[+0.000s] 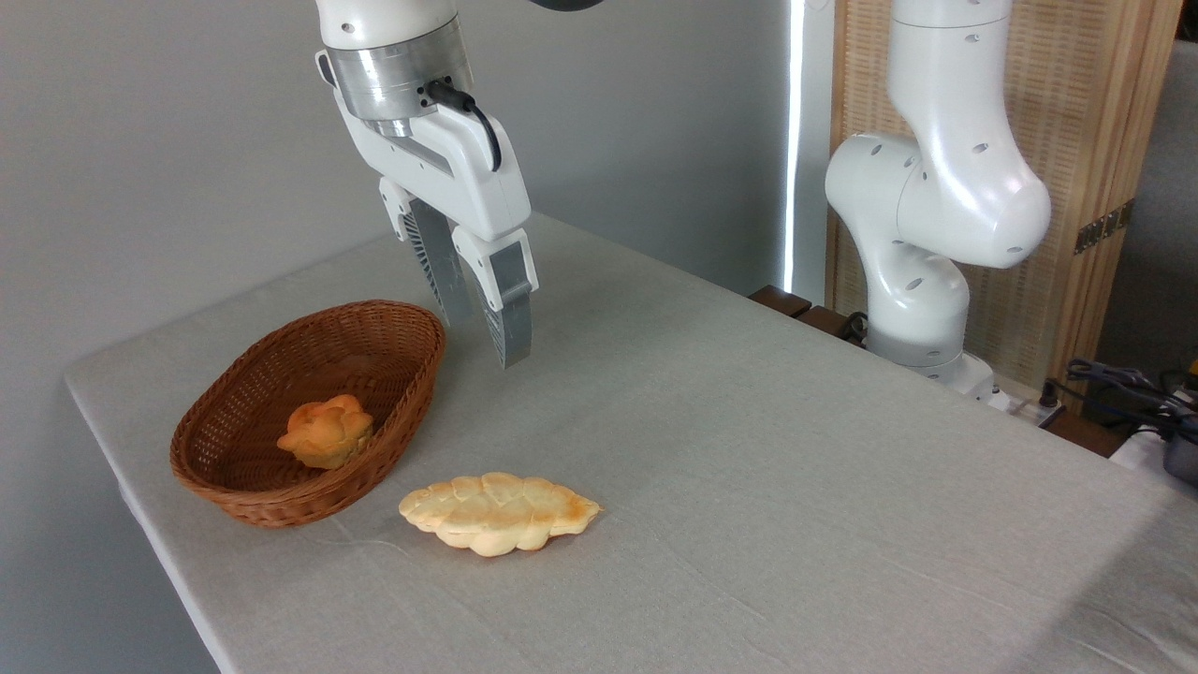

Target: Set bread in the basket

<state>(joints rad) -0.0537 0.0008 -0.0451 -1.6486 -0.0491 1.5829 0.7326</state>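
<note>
The fingers (510,323) are two grey ribbed pads pointing down and slightly right, set a wide gap apart with nothing between them; the near one overlaps part of the far one, so the exact width of the gap is hard to judge. They hang in the air above the tabletop (796,468), just right of the basket's far end and well apart from the loaf. Above them the white hand of the gripper (475,329) carries a black cable looping from its metal wrist ring, and the arm runs out of the top edge of the picture.

The basket (234,473) sits at the left end of the tabletop, its long axis running from near left to far right. Inside it, toward the near end, lies a small orange flower-shaped bun (325,431).

The bread (498,512) lies flat on the tabletop just right of the basket's near end, close to it but seemingly not touching. Its long axis runs roughly left to right, with one tapered tip toward the basket and the other toward the right.

The arm's base (922,234) stands beyond the far right edge of the tabletop, its foot hidden behind that edge. Dark cables (1123,384) at the far right are cut off by the frame.
</note>
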